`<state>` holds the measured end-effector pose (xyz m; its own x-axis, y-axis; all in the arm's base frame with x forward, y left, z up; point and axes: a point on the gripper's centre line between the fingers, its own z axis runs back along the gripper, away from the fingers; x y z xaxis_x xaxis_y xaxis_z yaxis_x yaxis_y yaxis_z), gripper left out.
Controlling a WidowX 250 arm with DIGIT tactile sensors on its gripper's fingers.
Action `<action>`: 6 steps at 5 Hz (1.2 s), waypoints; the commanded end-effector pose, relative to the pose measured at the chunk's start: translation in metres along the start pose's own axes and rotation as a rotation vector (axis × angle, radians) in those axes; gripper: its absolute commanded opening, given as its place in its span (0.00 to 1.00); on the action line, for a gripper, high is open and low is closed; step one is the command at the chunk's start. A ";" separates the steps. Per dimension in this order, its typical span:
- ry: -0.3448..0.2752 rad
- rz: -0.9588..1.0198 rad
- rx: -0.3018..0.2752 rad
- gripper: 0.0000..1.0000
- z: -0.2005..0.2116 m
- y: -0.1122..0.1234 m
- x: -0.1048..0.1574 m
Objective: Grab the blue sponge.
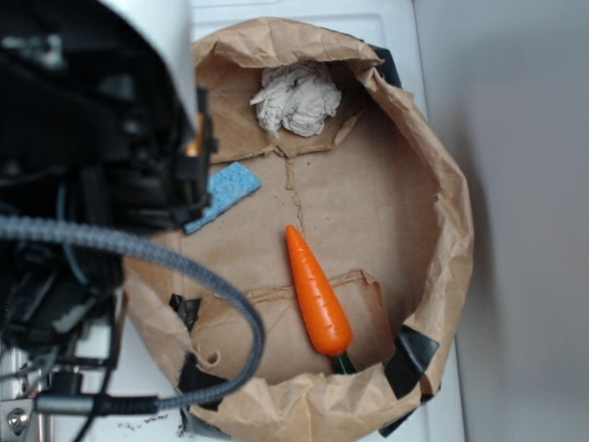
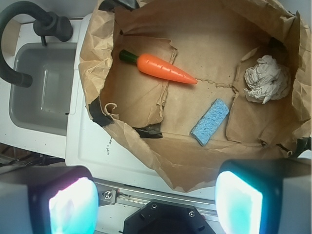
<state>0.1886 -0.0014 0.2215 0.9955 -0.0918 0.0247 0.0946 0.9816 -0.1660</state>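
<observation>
Lying flat on the brown paper lining (image 2: 195, 29), the blue sponge (image 2: 210, 122) is untouched — nothing grips it and nothing rests on it. It sits between the orange carrot (image 2: 165, 69) and the crumpled off-white cloth (image 2: 265, 79), apart from both. In the wrist view the gripper (image 2: 156, 202) hangs well above the paper with its two pads (image 2: 239, 200) spread wide and empty, the sponge showing ahead of the gap between them. In the exterior view the arm's dark body (image 1: 92, 157) covers the sponge's left end. By my reading the grab has hardly begun — the descent, the alignment over the sponge and the closing of the jaws all remain.
</observation>
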 end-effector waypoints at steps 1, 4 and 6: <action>-0.093 -0.027 -0.038 1.00 -0.005 0.018 0.015; -0.172 0.023 0.022 1.00 -0.066 0.050 0.046; -0.146 0.000 0.103 1.00 -0.099 0.060 0.033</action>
<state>0.2249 0.0355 0.1080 0.9873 -0.0740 0.1402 0.0850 0.9936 -0.0742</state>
